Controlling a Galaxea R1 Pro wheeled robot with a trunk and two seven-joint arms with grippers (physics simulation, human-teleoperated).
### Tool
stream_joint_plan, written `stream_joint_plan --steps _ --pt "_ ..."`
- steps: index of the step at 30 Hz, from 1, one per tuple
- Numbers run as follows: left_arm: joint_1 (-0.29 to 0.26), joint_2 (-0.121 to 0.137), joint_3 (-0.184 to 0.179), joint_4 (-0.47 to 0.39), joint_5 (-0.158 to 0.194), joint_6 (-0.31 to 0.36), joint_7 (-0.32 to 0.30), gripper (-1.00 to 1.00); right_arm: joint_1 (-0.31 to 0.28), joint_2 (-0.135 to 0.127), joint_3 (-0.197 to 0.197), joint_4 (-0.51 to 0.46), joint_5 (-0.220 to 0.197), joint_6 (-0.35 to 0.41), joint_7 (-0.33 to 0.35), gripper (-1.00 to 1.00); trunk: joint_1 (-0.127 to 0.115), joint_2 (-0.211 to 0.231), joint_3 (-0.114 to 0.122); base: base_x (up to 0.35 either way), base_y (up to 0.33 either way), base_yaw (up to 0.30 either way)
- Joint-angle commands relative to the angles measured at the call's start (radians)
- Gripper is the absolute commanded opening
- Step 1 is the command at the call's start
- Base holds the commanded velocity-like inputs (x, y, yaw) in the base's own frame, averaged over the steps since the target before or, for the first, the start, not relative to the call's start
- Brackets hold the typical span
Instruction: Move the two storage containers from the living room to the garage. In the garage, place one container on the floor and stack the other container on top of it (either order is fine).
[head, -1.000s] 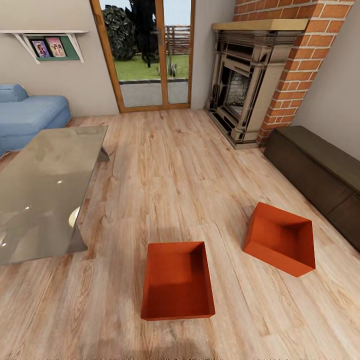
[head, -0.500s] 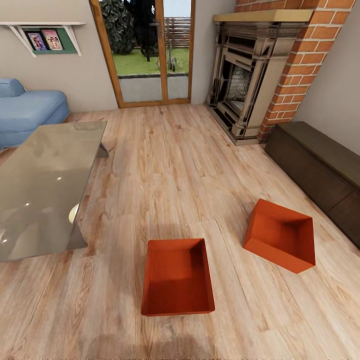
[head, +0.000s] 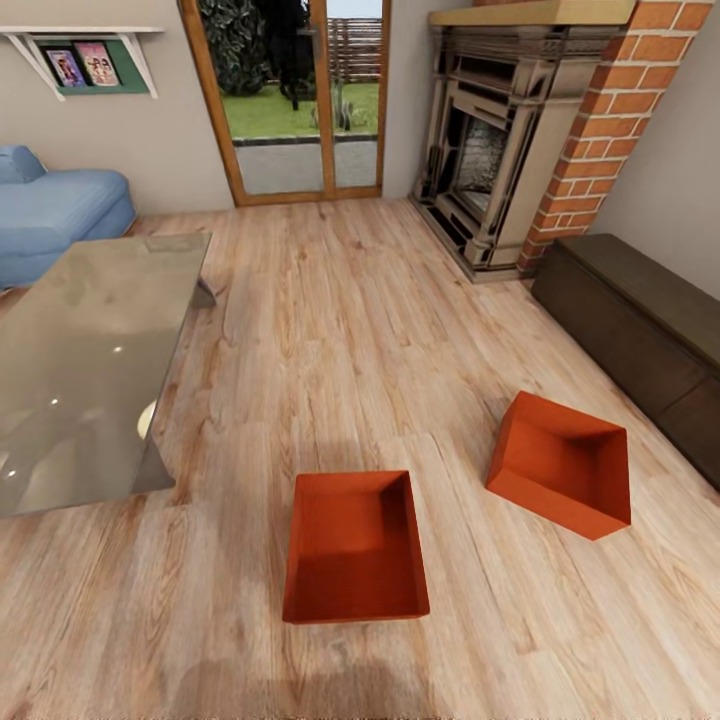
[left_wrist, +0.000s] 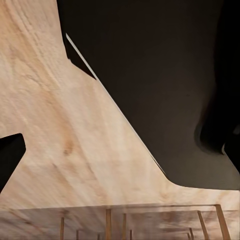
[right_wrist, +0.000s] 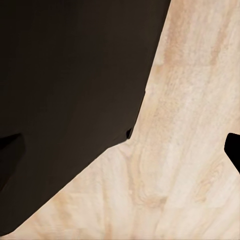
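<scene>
Two orange bins are sitting on the light wood floor (head: 330, 300) of the living room: the nearer bin (head: 355, 547) is lying square in front of the robot, the farther bin (head: 560, 463) is resting turned at an angle, well apart to its right, near a dark low cabinet (head: 640, 330). A glass table (head: 85, 360) is standing to the left, a blue sofa (head: 60, 215) behind it, a brick fireplace (head: 500, 150) beyond. Whether the grippers are apart or together, I cannot tell.

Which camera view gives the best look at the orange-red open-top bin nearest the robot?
The head view: the nearer orange-red open-top bin sits whole on the light wood plank floor, its rim and inside visible, with the second orange-red bin apart on its right. Both wrist views show plank floor and dark shapes, no bin.
</scene>
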Motion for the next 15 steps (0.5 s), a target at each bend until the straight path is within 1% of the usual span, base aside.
stream_joint_plan --steps 1,9,15 --pt "0.0 0.0 0.001 0.001 0.002 -0.003 -0.001 1.0 0.0 0.0 0.008 0.002 -0.007 -0.003 -0.001 1.0 0.0 0.0 -0.002 0.0 0.0 0.0" --pt "0.0 0.0 0.001 0.001 0.002 -0.003 -0.001 1.0 0.0 0.0 0.008 0.002 -0.007 -0.003 -0.001 1.0 0.0 0.0 -0.015 0.0 0.0 0.0" --pt "0.0 0.0 0.001 0.001 0.002 -0.003 -0.001 1.0 0.0 -0.001 0.008 0.002 -0.007 -0.008 0.006 1.0 0.0 0.0 -0.016 0.0 0.0 0.0"
